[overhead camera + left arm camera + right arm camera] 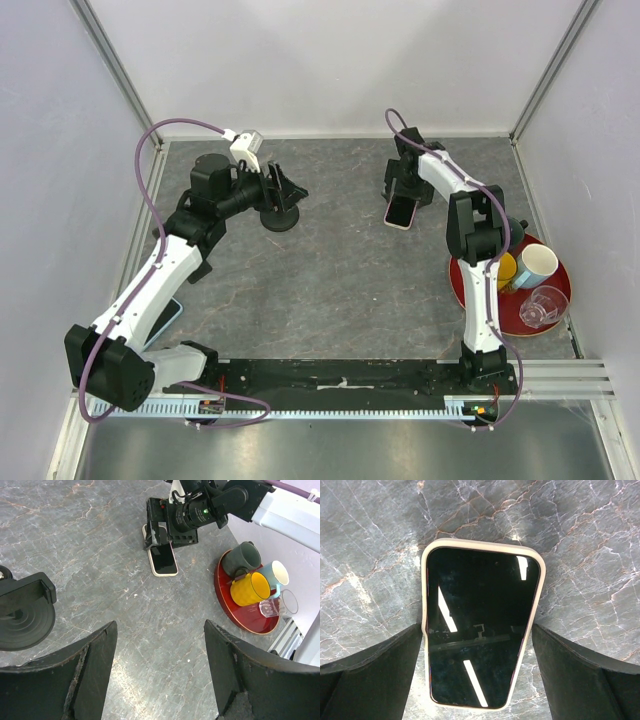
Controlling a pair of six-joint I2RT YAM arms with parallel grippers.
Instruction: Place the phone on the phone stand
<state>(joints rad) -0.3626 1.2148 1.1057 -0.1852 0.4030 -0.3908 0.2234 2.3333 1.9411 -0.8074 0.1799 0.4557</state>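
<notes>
I have the right arm (482,285) stretched far forward, wrist tipped straight down, and the right gripper (480,680) spread to its widest. The left arm (150,285) reaches forward too, wrist angled rightward, with the left gripper (160,680) parted, fingers (85,680) well apart.

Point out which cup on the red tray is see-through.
The clear glass at the tray's edge, beside the yellow mug; the grey mug, the yellow mug and the pale blue cup are all opaque.
</notes>
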